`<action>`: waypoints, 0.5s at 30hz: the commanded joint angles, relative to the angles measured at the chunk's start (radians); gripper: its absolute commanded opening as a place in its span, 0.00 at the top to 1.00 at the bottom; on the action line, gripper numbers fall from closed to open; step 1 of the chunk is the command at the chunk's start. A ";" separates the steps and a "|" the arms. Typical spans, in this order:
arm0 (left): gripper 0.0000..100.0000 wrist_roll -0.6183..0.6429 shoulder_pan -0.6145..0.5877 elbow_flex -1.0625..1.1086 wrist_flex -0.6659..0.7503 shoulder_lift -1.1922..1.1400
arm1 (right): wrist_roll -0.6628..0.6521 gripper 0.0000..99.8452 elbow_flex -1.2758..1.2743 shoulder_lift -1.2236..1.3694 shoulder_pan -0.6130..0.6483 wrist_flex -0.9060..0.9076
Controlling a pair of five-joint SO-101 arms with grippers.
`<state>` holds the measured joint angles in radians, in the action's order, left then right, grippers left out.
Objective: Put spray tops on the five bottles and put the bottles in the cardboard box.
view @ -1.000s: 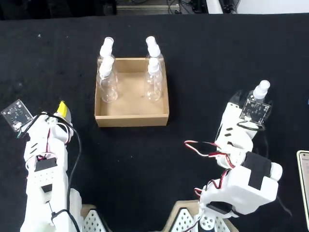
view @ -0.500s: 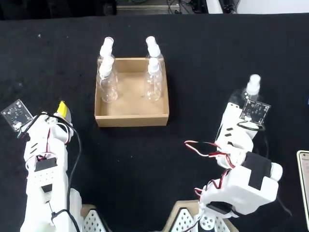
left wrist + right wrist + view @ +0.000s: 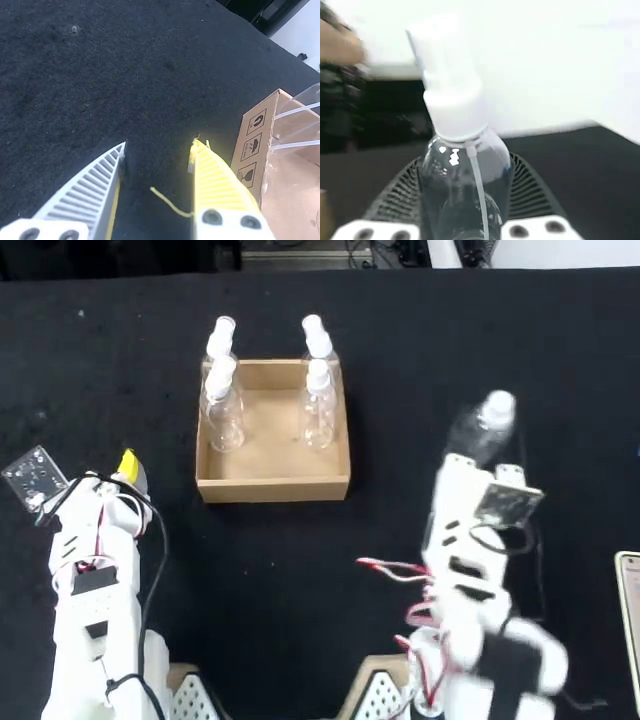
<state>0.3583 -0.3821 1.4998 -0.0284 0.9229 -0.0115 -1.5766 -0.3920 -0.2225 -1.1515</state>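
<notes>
Four capped bottles [image 3: 222, 410] already sit at the cardboard box [image 3: 272, 485]. The near pair plainly stands inside it, but I cannot say for certain that the far pair does.

The fifth bottle [image 3: 462, 175] is clamped in your right pincer [image 3: 465, 215], with the jaws pressed against either side of its round body. Its white spray top [image 3: 451, 107] is on and sticks out beyond the fingertips. The box lies to that pincer's left and a little ahead, well apart.

Expect the bottle to be very light. It looks like clear, thin-walled plastic and appears empty, with only a slim dip tube [image 3: 476, 185] running down inside. The wall is smooth and glossy, so it may slip or twist between the ribbed jaws, and it will likely dent if you squeeze hard. Grip the cylindrical body below the shoulder, as you have it now. Avoid the neck or the top, which may turn or pop loose. It is tall and narrow, so I judge it will tip easily when set down among the others.

Your left pincer [image 3: 156, 175] is spread and holds nothing. It is low over the black cloth [image 3: 75, 75], which looks matte and slightly fuzzy. The box's printed wall is just beside its yellow finger.
</notes>
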 commanded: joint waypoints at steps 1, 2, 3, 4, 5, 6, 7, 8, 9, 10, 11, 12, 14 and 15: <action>0.82 0.003 -0.012 -0.010 0.020 0.023 | -0.011 0.99 0.010 -0.274 0.132 0.221; 0.82 0.003 -0.012 -0.010 0.020 0.023 | -0.009 0.99 0.019 -0.337 0.161 0.301; 0.82 0.003 -0.012 -0.010 0.020 0.023 | -0.008 0.99 0.025 -0.398 0.190 0.374; 0.82 0.003 -0.012 -0.010 0.020 0.023 | -0.008 0.99 0.033 -0.456 0.219 0.448; 0.82 0.003 -0.012 -0.010 0.020 0.023 | -0.008 0.99 0.038 -0.509 0.253 0.512; 0.82 0.003 -0.012 -0.010 0.020 0.023 | -0.012 0.99 0.039 -0.559 0.290 0.574; 0.82 0.003 -0.012 -0.010 0.020 0.023 | -0.014 0.99 0.038 -0.604 0.328 0.623; 0.82 0.003 -0.012 -0.010 0.020 0.023 | -0.014 0.99 0.036 -0.647 0.364 0.663; 0.82 0.003 -0.012 -0.010 0.020 0.023 | -0.014 0.99 0.035 -0.684 0.394 0.694; 0.82 0.003 -0.012 -0.010 0.020 0.023 | -0.014 0.99 0.033 -0.713 0.420 0.713; 0.82 0.003 -0.012 -0.010 0.020 0.023 | -0.014 0.99 0.033 -0.739 0.443 0.729; 0.82 0.003 -0.012 -0.010 0.020 0.023 | -0.014 0.99 0.033 -0.757 0.463 0.738; 0.82 0.003 -0.012 -0.010 0.020 0.023 | -0.008 0.99 0.033 -0.773 0.508 0.743; 0.82 0.003 -0.012 -0.010 0.020 0.023 | -0.008 0.98 0.033 -0.774 0.532 0.743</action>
<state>0.3583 -0.3821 1.4998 -0.0284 0.9229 -0.0192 -1.5781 -1.1132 0.2363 -0.4120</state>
